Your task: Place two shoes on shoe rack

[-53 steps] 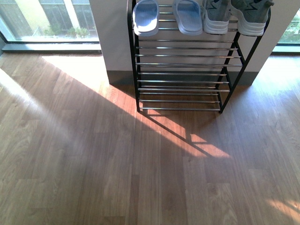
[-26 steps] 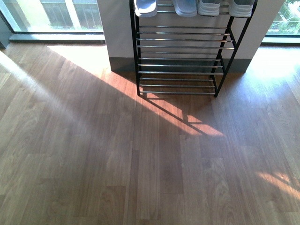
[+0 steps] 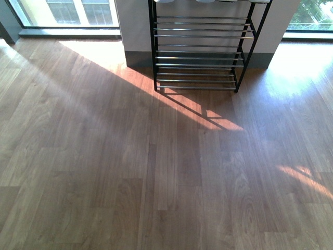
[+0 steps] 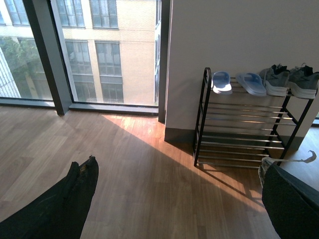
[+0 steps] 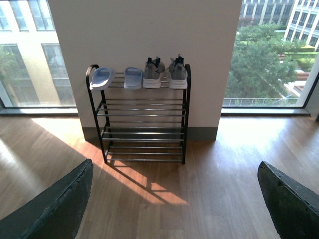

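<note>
The shoe rack (image 5: 144, 122) stands against a white pillar, black frame with chrome bar shelves; the front view holds only its lower tiers (image 3: 200, 52). Two grey sneakers (image 5: 163, 73) with white soles sit side by side on the top shelf at its right end, also seen in the left wrist view as the sneakers (image 4: 291, 82). My left gripper (image 4: 179, 199) hangs open over bare floor, well back from the rack (image 4: 244, 124). My right gripper (image 5: 174, 199) is open too, with nothing between its fingers (image 5: 55, 209). Neither arm shows in the front view.
Two light blue slides (image 5: 113, 77) lie on the top shelf's left half. Floor-to-ceiling windows (image 4: 99, 50) flank the pillar (image 5: 144, 30). Wooden floor (image 3: 156, 166) with a sunlit patch spreads in front of the rack. The lower shelves carry nothing.
In the front view the rack has slid upward and shrunk; the shoes on its top shelf have left the frame, and more floor shows, as the camera backs away.
</note>
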You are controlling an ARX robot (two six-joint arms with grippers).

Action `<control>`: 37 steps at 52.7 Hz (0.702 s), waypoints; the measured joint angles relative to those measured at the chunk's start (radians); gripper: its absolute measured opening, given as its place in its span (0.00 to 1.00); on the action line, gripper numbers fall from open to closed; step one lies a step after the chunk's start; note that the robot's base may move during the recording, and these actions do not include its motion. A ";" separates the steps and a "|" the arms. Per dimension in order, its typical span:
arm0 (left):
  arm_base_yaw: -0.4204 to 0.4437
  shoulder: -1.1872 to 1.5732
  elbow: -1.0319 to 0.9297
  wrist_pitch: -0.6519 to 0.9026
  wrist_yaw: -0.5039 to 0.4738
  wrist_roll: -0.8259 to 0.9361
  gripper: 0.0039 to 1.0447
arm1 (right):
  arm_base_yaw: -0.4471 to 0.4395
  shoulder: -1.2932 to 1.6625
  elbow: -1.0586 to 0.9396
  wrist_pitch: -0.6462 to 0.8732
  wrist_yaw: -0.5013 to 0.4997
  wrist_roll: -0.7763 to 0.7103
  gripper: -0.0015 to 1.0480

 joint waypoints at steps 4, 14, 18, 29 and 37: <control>0.000 0.000 0.000 0.000 0.000 0.000 0.91 | 0.000 0.000 0.000 0.000 0.000 0.000 0.91; 0.000 0.000 0.000 0.000 -0.001 0.000 0.91 | 0.000 0.000 0.000 0.000 0.000 0.000 0.91; 0.000 0.000 0.000 0.000 -0.005 0.000 0.91 | 0.000 0.000 0.000 0.000 -0.005 0.000 0.91; 0.000 0.000 0.000 0.000 0.000 0.000 0.91 | 0.000 0.000 0.000 0.000 -0.001 0.000 0.91; 0.000 0.000 0.000 0.000 0.000 0.000 0.91 | 0.000 0.000 0.000 0.000 0.001 0.000 0.91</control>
